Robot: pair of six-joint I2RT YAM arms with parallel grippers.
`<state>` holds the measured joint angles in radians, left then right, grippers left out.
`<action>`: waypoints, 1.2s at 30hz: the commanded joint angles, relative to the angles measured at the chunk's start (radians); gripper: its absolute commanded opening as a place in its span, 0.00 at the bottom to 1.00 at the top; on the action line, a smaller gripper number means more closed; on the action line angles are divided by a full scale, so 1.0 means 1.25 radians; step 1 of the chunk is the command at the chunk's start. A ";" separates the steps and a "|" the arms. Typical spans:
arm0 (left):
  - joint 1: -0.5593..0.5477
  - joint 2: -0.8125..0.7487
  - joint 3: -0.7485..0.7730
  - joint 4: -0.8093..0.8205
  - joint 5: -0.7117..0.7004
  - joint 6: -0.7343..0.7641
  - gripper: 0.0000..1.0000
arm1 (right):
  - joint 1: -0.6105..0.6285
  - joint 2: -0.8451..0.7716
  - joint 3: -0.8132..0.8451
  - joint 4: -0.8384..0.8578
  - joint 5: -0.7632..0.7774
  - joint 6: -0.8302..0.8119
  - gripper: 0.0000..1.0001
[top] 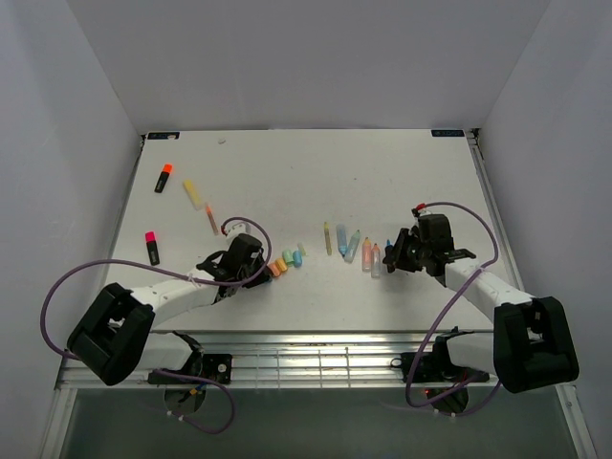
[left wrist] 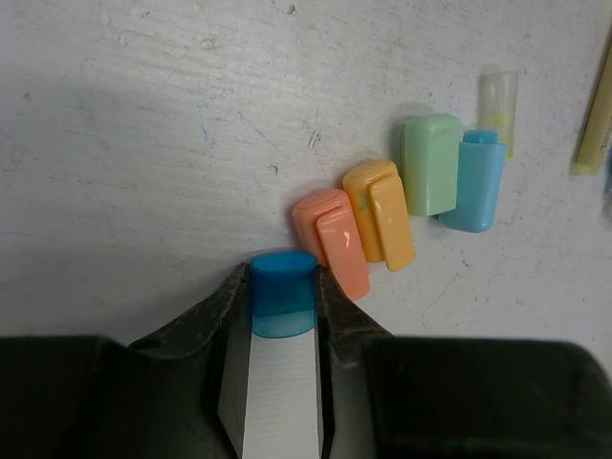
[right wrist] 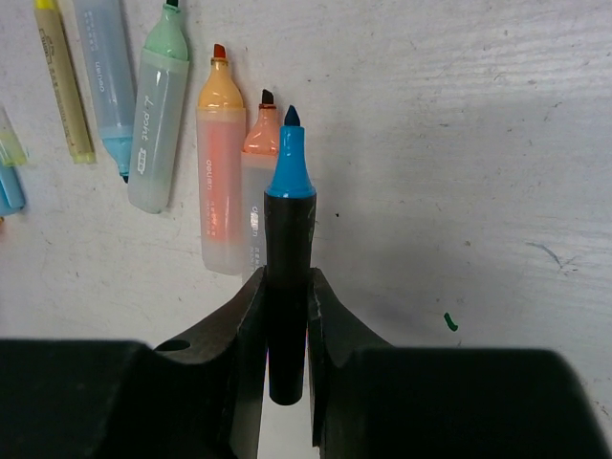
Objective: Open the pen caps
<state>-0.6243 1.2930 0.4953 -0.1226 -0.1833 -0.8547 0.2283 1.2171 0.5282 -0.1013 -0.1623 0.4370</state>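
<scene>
My left gripper (left wrist: 283, 275) is shut on a short blue pen cap (left wrist: 283, 296), low over the table. Just right of it lie loose caps in a row: salmon (left wrist: 332, 241), orange (left wrist: 381, 212), green (left wrist: 429, 163), light blue (left wrist: 472, 180) and a clear yellowish one (left wrist: 498, 110). My right gripper (right wrist: 286, 282) is shut on a black pen (right wrist: 287, 229) whose blue tip is bare and points away. Beside it lie uncapped pens: orange (right wrist: 220, 172), peach (right wrist: 254, 182), green (right wrist: 161, 115), blue (right wrist: 105, 76) and a thin yellow one (right wrist: 62, 81).
At the table's left lie capped pens: a black one with an orange cap (top: 163, 178), a yellow one (top: 193, 194), a thin orange one (top: 211, 218) and a black one with a pink cap (top: 151, 247). White walls enclose the table.
</scene>
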 commanded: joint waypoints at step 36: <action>0.285 0.118 0.443 -0.220 -0.140 0.168 0.68 | -0.021 -0.119 0.088 -0.147 -0.020 -0.100 0.58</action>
<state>-0.3225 1.3750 0.9665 -0.3412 -0.2996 -0.7109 0.2039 1.1011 0.6018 -0.2203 -0.1856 0.3557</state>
